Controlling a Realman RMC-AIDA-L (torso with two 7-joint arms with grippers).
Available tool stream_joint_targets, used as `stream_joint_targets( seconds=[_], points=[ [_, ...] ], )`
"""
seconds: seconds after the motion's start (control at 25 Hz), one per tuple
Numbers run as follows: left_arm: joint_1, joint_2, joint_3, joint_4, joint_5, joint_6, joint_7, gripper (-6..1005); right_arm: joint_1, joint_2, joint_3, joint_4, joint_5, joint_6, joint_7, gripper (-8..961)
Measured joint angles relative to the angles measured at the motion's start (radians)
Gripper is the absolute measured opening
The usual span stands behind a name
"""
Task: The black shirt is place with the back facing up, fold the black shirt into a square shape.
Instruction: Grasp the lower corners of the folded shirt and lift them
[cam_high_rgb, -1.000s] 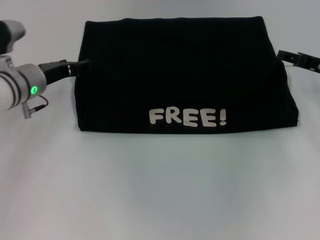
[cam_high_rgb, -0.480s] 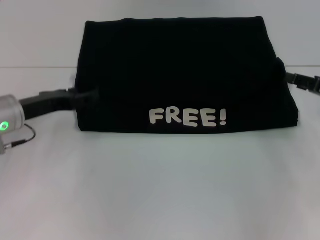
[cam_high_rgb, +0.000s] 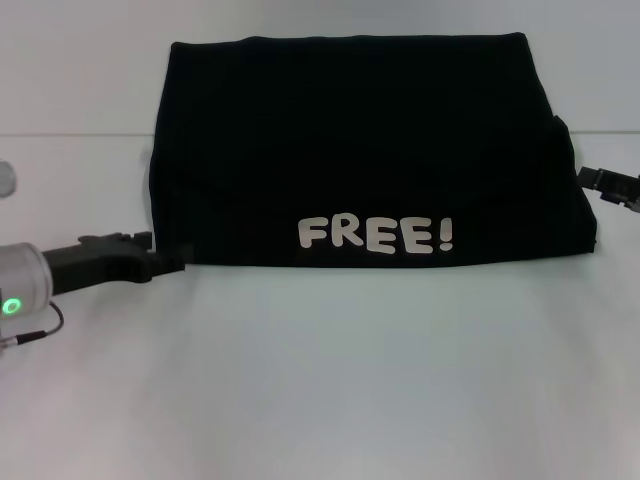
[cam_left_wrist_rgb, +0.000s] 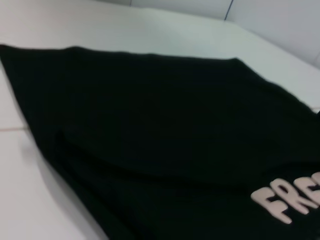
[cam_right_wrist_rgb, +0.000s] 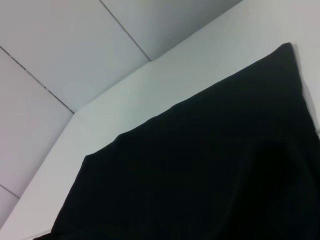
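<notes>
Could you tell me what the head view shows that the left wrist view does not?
Only the head view shows both grippers: the left gripper at the shirt's near left corner, the right gripper just off its right edge. It also shows the whole "FREE!" lettering and all four edges of the shirt. Of these two views, only the left wrist view shows the wall seam behind the table. Both share the shirt, the start of the lettering, and the table.
</notes>
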Motion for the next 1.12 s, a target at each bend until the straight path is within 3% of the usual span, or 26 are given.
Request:
stream_joint_targets(
  seconds=[0.16, 0.4, 1.12],
  points=[
    [-0.016, -0.016, 0.024, -0.029, 0.000, -0.096, -0.024, 749, 0.004, 0.001, 0.000, 0.000, 0.000, 0.006, 0.015, 653],
    [-0.051, -0.019, 0.033, -0.078, 0.000, -0.202, -0.059, 708, 0.008, 0.003, -0.003, 0.000, 0.001, 0.006, 0.021, 653],
    [-0.063, -0.020, 0.075, -0.088, 0.009, -0.201, -0.083, 585, -0.004, -0.001, 0.000, 0.000, -0.004, 0.010, 0.027, 650]
  ],
)
